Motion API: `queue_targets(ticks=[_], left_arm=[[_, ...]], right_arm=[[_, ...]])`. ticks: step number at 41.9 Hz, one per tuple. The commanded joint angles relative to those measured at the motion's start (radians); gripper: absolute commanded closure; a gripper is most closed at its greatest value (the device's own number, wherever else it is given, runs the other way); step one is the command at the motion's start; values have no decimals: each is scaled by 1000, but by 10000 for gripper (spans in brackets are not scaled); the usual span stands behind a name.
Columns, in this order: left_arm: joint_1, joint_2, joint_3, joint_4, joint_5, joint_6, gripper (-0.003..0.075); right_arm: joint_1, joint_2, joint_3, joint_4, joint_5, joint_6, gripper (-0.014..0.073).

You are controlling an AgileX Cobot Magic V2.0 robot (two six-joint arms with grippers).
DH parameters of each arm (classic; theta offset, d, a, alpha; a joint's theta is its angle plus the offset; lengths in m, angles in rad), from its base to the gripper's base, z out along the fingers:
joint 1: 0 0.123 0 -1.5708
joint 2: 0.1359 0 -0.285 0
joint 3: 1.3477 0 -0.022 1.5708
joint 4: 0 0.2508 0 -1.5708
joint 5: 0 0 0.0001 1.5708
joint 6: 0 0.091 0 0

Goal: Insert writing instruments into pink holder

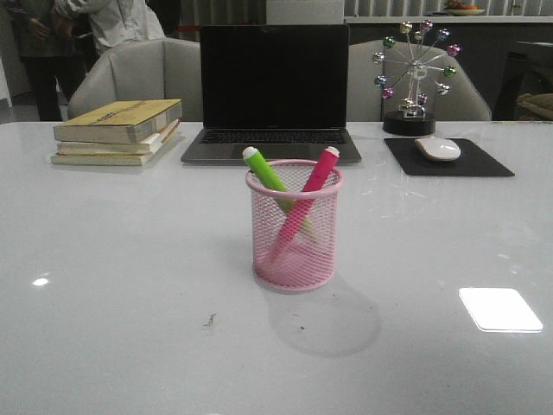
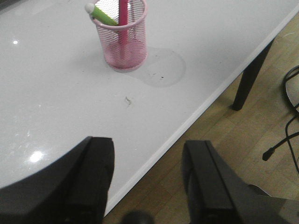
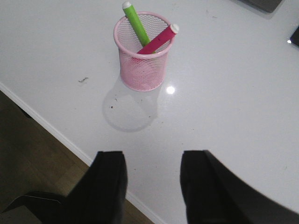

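Note:
The pink holder (image 1: 294, 226) stands upright in the middle of the white table. Inside it the lime green marker (image 1: 272, 177) leans left and the magenta pink marker (image 1: 313, 186) leans right, crossing each other, white tips above the rim. The front view shows neither gripper. In the left wrist view my left gripper (image 2: 148, 148) is open and empty over the table's front edge, well back from the holder (image 2: 122, 39). In the right wrist view my right gripper (image 3: 153, 161) is open and empty near that edge, the holder (image 3: 142, 58) ahead of it.
At the back stand a dark-screen laptop (image 1: 272, 91), a stack of books (image 1: 118, 131), a mouse (image 1: 438, 149) on a black pad and a ball ornament (image 1: 413, 78). The table edge (image 2: 201, 105) drops to a wooden floor, with a table leg (image 2: 252, 77) and cables.

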Motion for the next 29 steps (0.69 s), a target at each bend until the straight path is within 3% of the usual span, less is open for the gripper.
queue_targets(ticks=[1, 7, 14, 16, 29], left_arm=[[20, -5, -26, 12, -68, -19, 318], [49, -5, -26, 21, -68, -19, 383], [70, -5, -24, 21, -68, -34, 596], [72, -5, -24, 21, -68, -54, 632], [72, -5, -24, 18, -73, -112, 622]], right_arm=[[-2, -4, -27, 3, -67, -10, 199], [-2, -4, -26, 3, -67, -12, 342], [-2, -4, -26, 3, -67, -12, 547], [-2, -4, -26, 3, -67, -12, 531], [-2, -4, -26, 3, -66, -12, 537]])
